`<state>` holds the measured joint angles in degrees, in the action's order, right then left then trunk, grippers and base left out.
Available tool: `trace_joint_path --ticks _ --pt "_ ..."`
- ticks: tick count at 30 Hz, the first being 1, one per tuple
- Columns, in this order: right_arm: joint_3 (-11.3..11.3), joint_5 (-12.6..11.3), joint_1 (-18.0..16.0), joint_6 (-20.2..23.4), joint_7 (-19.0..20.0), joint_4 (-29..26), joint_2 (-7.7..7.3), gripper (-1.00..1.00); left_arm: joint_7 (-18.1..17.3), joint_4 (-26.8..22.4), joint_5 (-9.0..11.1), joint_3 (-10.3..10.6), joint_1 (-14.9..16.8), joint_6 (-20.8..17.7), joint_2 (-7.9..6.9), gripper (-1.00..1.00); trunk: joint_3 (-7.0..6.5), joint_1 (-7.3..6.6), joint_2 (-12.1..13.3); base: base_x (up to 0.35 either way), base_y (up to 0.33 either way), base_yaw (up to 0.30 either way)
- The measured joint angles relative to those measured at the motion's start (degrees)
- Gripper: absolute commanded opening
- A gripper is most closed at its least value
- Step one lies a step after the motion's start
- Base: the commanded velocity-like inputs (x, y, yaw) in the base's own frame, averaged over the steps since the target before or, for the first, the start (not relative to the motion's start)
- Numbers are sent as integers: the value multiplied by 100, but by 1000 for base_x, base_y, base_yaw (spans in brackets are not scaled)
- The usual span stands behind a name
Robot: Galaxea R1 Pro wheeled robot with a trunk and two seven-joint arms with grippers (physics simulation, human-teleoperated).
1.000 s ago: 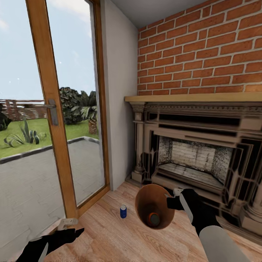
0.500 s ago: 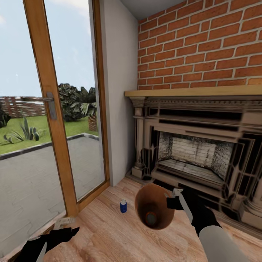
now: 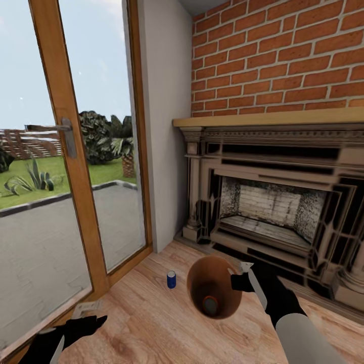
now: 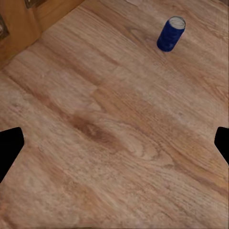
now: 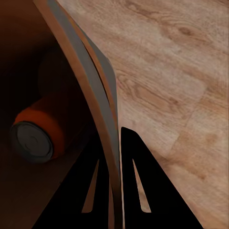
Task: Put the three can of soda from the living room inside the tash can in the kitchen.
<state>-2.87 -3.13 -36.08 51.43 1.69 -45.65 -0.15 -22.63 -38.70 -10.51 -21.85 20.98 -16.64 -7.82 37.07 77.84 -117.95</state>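
I stand in the living room, facing the corner where the wood-framed glass door (image 3: 65, 167) meets the red-brick chimney (image 3: 283, 60) and the ornate fireplace (image 3: 273, 207).

My right fingers (image 3: 236, 281) are clamped on the rim of the tash can (image 3: 215, 293), holding it above the light wood floor (image 3: 151, 323) with its tan-brown inside tipped toward my head. In the right wrist view one finger (image 5: 138, 186) sits on the outside of the thin wall (image 5: 102, 109) and the other (image 5: 88, 191) on the inside, the wall pinched between them. An orange can of soda (image 5: 40, 131) lies on its side down in the bottom of the tash can; from the head view I see its grey end (image 3: 211, 304) ringed with orange. I can make out only this one can inside; the rest of the interior is too dark to tell.

The blue can of soda (image 3: 172, 279) stands upright on the floor, just beside the tash can on the glass-door side, apart from it. In the left wrist view the same blue can (image 4: 171, 34) stands well ahead of my left fingers.

My left fingers (image 3: 76, 323) hover low over the floor near the door frame, spread wide and holding nothing; their two black tips (image 4: 8, 145) show at opposite edges of the left wrist view with bare boards between them.
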Motion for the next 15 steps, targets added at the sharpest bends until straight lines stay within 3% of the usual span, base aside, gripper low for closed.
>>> trace_joint_path --ticks 2,6,15 --pt "2 -6 0 0 0 0 3 -100 314 -4 11 -2 0 -4 0 100 54 44 -80 0 0 0" --pt "3 10 0 1 0 0 4 -100 589 -19 13 -7 1 -6 -4 100 161 132 -241 0 0 0" --pt "3 14 0 0 0 0 20 -100 875 -81 10 -20 1 -16 0 100 401 330 -602 0 0 0"
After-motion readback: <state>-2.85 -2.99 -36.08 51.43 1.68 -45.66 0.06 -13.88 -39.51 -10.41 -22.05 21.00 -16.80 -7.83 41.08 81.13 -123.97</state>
